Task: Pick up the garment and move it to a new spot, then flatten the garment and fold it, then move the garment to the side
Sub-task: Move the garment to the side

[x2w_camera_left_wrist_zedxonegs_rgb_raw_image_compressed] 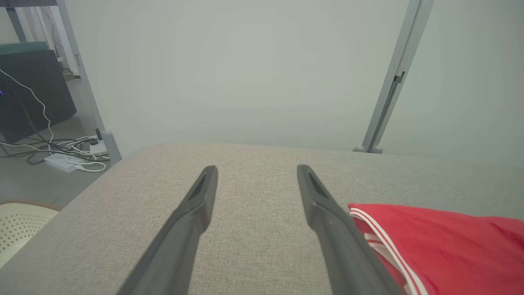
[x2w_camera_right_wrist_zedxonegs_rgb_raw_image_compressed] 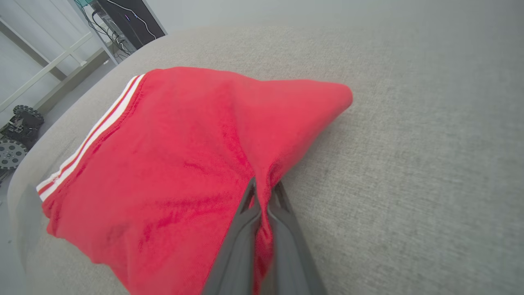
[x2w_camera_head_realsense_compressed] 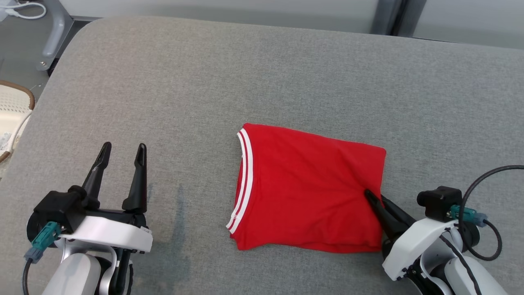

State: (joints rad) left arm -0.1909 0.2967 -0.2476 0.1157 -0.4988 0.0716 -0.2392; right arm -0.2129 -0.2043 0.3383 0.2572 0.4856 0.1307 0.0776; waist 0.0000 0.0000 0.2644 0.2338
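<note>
- Head view, centre right: a folded red garment (x2w_camera_head_realsense_compressed: 311, 184) lies flat on the grey fabric-covered desk (x2w_camera_head_realsense_compressed: 245, 73). Its white-striped edge (x2w_camera_head_realsense_compressed: 244, 172) faces the left of the frame.
- Head view, lower right: the right end effector (x2w_camera_head_realsense_compressed: 368, 192) is clenched on the garment's lower right part, near the cloth's right-hand edge. Creases radiate from the fingertips.
- Head view, lower left: the left end effector (x2w_camera_head_realsense_compressed: 125, 145) is released, its fingers spread and pointing up the frame, well apart from the garment.
- Right wrist view, lower centre, shows the grip more closely than the head view does. The two dark fingers meet with a pinch of red cloth between them, and the fabric rises in a ridge above the tips. At the left edge a wheeled base (x2w_camera_right_wrist_zedxonegs_rgb_raw_image_compressed: 14, 135) stands on the floor.
- Left wrist view: the spread fingers frame bare desk. The striped edge of the garment appears at lower right, partly hidden behind one finger.
- Left wrist view, left side: cables (x2w_camera_left_wrist_zedxonegs_rgb_raw_image_compressed: 73, 151) lie on the floor. A perforated cream basket (x2w_camera_left_wrist_zedxonegs_rgb_raw_image_compressed: 20, 223) sits at lower left and also shows at the left edge of the head view.
</note>
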